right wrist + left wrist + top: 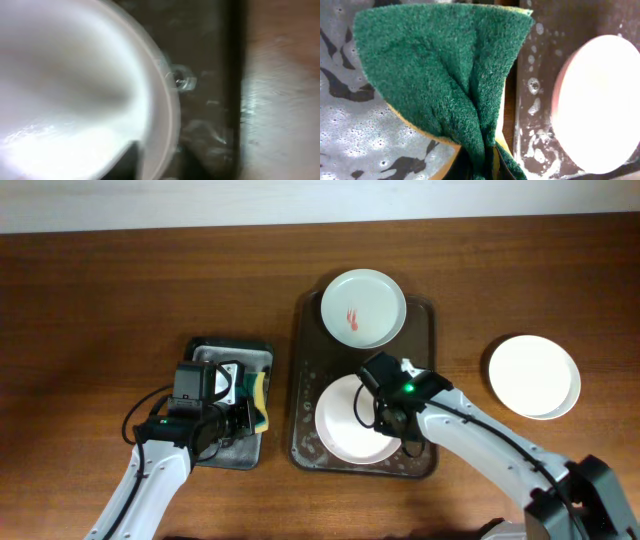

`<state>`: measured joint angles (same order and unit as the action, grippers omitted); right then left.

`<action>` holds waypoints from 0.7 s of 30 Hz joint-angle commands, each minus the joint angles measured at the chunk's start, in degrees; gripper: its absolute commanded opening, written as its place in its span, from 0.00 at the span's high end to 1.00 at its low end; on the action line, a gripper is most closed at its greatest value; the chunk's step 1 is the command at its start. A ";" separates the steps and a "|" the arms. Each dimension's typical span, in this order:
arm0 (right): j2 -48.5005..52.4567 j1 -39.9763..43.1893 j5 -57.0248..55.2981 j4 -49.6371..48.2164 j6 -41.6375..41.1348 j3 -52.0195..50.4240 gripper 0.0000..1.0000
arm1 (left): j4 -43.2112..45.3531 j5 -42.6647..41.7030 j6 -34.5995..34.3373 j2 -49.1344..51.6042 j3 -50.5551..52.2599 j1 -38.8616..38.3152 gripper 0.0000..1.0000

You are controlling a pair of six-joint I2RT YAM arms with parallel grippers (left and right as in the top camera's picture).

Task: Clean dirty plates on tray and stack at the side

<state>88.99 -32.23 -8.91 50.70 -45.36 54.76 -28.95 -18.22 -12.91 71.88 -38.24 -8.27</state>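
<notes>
I read this as the start of wiping the near plate. The near plate (345, 425) looked white, with no red showing. It sat on the tray (300, 380) at the front end.

My right gripper (385, 408) was at that plate's right rim. In the blurred right wrist view the rim ran between two dark fingers, but it was not yet pinched.

My left gripper (245, 405) was clamped on the sponge (445, 75), folded green side up over the small black tray (205, 352), just left of the big tray.

For the next move I would need to hold the plate on the tray and bring the sponge to it; the clean plate (533, 375) sat on the table (100, 280) well apart. The dirty plate (362, 305), with its red smear, lay at the tray's far end, unwiped.
</notes>
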 commanded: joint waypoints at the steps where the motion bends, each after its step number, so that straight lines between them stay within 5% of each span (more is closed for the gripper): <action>1: -0.46 3.32 8.11 -2.36 12.96 0.17 0.44 | -0.17 -3.04 2.38 -0.87 -2.43 -0.59 1.00; 5: -1.36 13.79 10.10 -3.52 30.16 0.28 0.44 | -1.86 -3.04 2.38 -0.87 -5.86 -3.98 1.00; 9: 2.38 21.92 27.06 -6.86 39.47 -0.02 0.58 | -1.92 -3.02 2.05 -0.87 -7.69 -8.79 1.00; 14: 9.84 20.65 28.70 -9.77 39.36 -0.13 0.67 | -1.68 -3.02 -3.34 -0.81 -7.69 -13.14 1.00; 17: 13.20 19.87 27.91 -11.30 37.35 -0.13 0.96 | -1.05 -3.02 -6.43 -0.63 -7.67 -15.56 1.00; 21: 11.56 19.91 18.69 -10.29 22.43 -0.11 0.96 | 4.22 -1.90 -12.28 2.19 -7.67 -19.71 1.00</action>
<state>100.92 -12.12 18.37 40.01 -12.25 54.89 -27.51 -20.38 -20.08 72.05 -44.75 -25.41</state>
